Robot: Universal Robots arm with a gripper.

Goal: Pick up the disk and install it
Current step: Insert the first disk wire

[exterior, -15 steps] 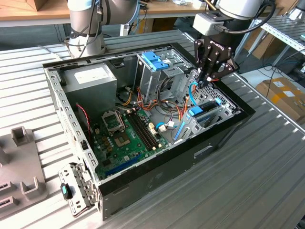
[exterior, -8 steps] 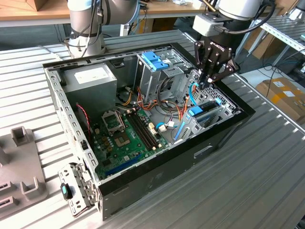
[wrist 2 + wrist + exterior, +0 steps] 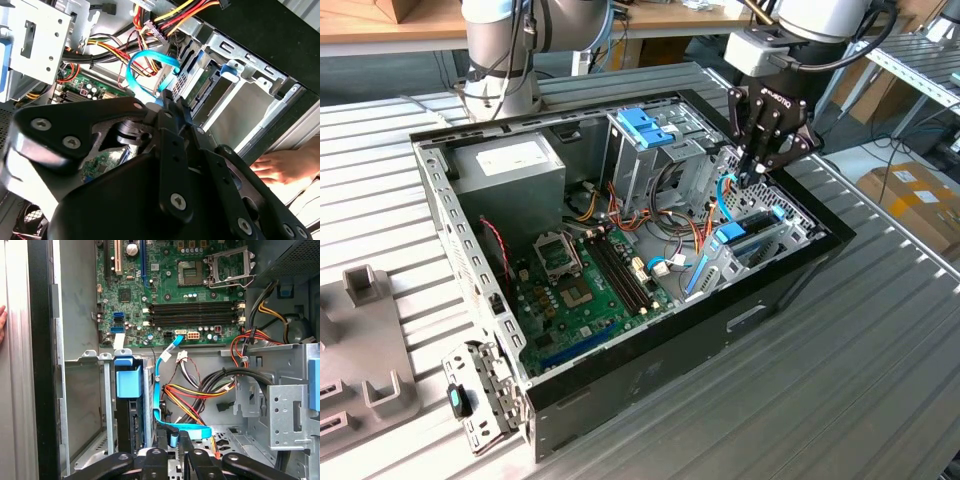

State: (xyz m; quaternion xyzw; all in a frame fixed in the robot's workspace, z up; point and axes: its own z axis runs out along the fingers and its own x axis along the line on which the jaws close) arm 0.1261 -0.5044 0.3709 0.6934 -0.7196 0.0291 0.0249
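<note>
The disk (image 3: 748, 236) stands on edge in the drive bay at the case's near right corner in the exterior view, its light-blue carrier (image 3: 128, 385) facing up. In the second wrist view the disk (image 3: 201, 86) shows its green board inside the bay. My gripper (image 3: 751, 178) hangs just above and behind the bay, apart from the disk, with its fingers shut. In both wrist views the gripper (image 3: 172, 439) (image 3: 173, 99) is close to a looped blue data cable (image 3: 162, 365), and the cable's end is held between the fingers.
The open computer case (image 3: 790, 290) lies on a slatted metal table. Inside are the motherboard (image 3: 582, 290), a power supply (image 3: 510, 165), a tall drive cage with a blue latch (image 3: 645, 125) and bundled wires (image 3: 195, 390). A person's hand (image 3: 280, 167) rests beside the case. Grey fixtures (image 3: 360, 340) lie at the exterior view's left.
</note>
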